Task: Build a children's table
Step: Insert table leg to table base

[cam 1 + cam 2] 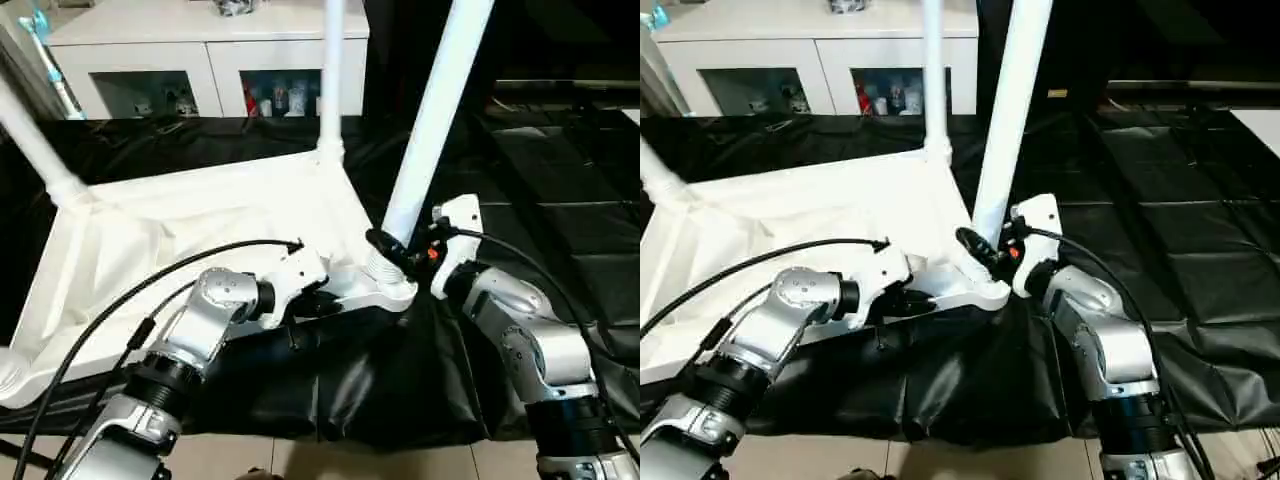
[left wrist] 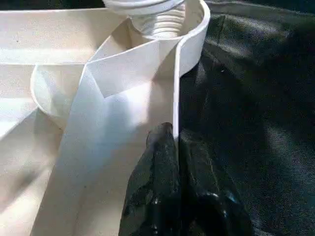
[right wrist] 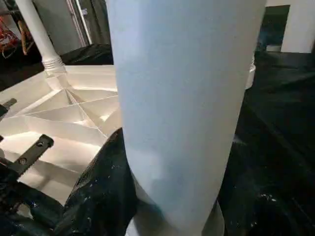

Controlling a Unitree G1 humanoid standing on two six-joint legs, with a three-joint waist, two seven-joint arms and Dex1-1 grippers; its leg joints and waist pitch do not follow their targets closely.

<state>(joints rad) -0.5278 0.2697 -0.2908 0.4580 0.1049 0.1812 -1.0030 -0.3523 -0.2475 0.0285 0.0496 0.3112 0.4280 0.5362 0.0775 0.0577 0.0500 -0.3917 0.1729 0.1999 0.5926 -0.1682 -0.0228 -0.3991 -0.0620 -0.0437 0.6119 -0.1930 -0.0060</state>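
Observation:
The white table top (image 1: 150, 240) lies upside down on the black-covered work table. My left gripper (image 1: 322, 300) is shut on the top's raised rim (image 2: 175, 88) close to the near right corner socket (image 1: 392, 290); its fingertips (image 2: 162, 142) pinch the thin wall. A white leg (image 1: 435, 120) rises tilted from that socket, its threaded end (image 2: 160, 24) sitting in the opening. My right gripper (image 1: 398, 250) is shut around this leg's lower part (image 3: 187, 108). Two more legs stand in the top, one at the far right corner (image 1: 332, 70) and one at the far left (image 1: 30, 140).
A white cabinet (image 1: 200, 40) with glass doors stands behind the table. Black cloth (image 1: 560, 180) covers the surface to the right and hangs over the front edge (image 1: 330, 390). Black cables (image 1: 120, 300) run along my left forearm.

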